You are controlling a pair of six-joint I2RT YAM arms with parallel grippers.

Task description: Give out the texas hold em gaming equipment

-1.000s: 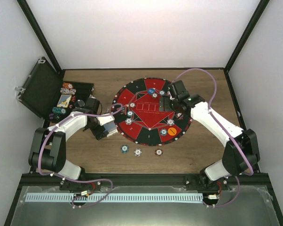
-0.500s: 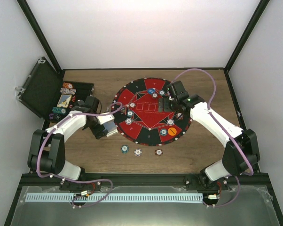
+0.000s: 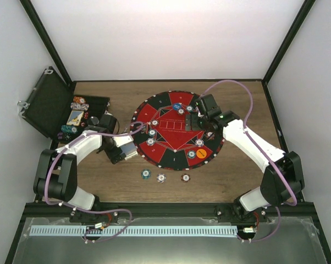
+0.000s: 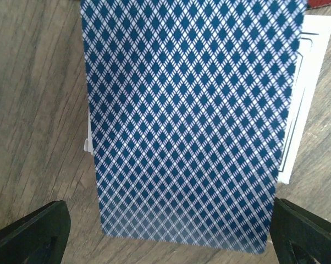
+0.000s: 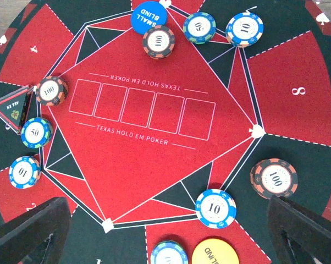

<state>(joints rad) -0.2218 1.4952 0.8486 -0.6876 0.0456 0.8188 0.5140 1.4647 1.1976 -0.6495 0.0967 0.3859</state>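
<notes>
Wood-grain tabletop (image 3: 237, 181) between white walls carried a round red-and-black mat (image 5: 154, 165). The left wrist view showed a blue diamond-patterned card (image 4: 182, 121) lying on a white-faced card (image 4: 304, 82) beneath the left gripper (image 4: 168, 234), whose fingers were spread. The right gripper (image 5: 166, 231), likewise spread, hovered over striped-edged chips (image 5: 215, 208) on the mat. Overhead, three loose chips (image 3: 161, 177) lay on bare wood.

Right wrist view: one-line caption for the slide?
Open right gripper hovers over the red-and-black poker mat, chips ringing five empty card outlines.
</notes>
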